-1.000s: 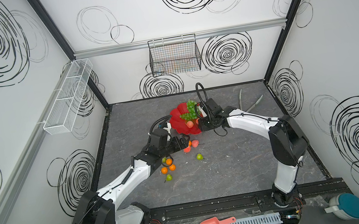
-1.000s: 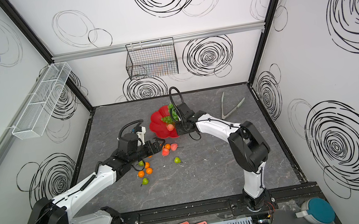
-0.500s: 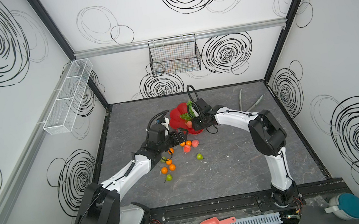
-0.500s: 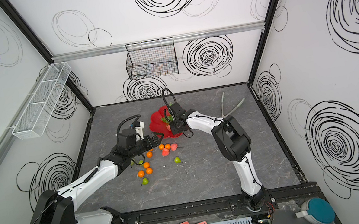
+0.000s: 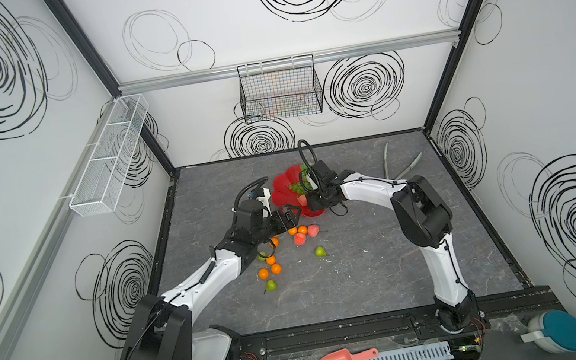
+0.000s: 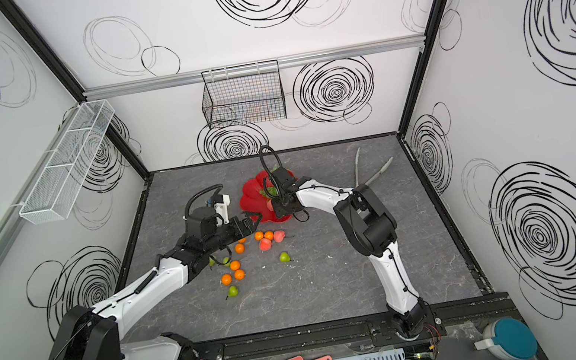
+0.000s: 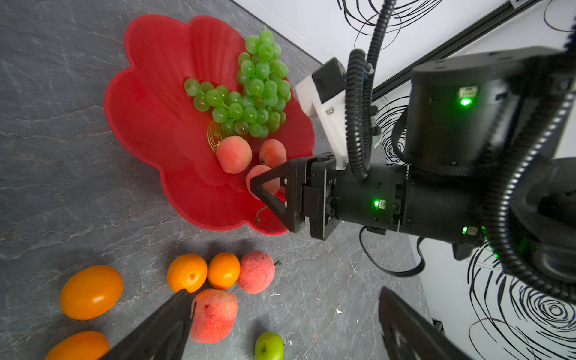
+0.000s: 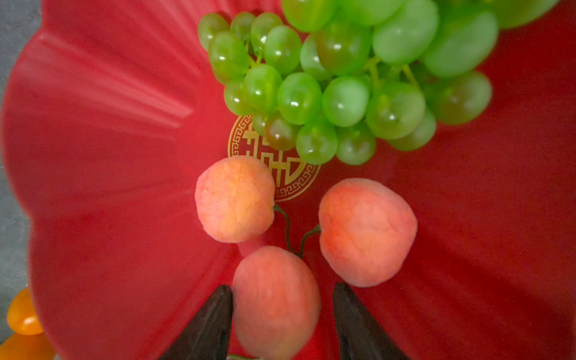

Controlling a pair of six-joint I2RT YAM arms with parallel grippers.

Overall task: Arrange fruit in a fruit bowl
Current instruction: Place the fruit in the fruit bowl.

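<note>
1. bowl (image 7: 149, 103): red, toward the back of the bench (image 5: 371, 273); holds the grapes (image 7: 252, 90) and three peaches near its gold centre
2. third peach (image 8: 276, 302): lies on the bowl's inner slope, between the fingers of the right end effector (image 8: 282, 285)
3. right end effector: its arm has folded in toward the bowl over the last second, and the jaws have eased apart. They now stand spread, one finger against the peach and a gap at the other. Judged a release under way, so this peach counts as placed
4. left end effector (image 7: 282, 291): jaws wide apart, empty, low over the loose fruit; a bench peach (image 7: 213, 314) sits just beside one finger and is the likely next pick
5. left on the bench: two peaches, several tangerines (image 6: 239, 274) and pears (image 6: 284, 256); most of the task remains
</note>
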